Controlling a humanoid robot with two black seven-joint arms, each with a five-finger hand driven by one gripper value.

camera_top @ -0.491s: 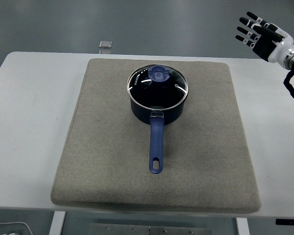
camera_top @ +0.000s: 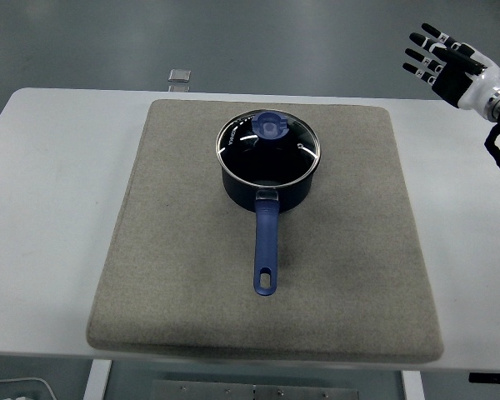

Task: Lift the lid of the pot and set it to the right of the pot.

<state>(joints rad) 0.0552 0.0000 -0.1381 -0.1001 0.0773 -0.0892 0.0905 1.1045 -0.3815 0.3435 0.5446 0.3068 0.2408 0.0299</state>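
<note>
Resting on a grey felt mat (camera_top: 192,275): 1 dark blue saucepan (camera_top: 267,187), round glass lid (camera_top: 268,147) seated on top. Far right, black right hand (camera_top: 442,62) spread, empty. Risk: fumbling the small blue knob (camera_top: 272,125), dropping glass.

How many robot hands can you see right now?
1. The right hand is at the upper right, raised beyond the table's far right corner, fingers spread and holding nothing. The left hand is out of view.
</note>
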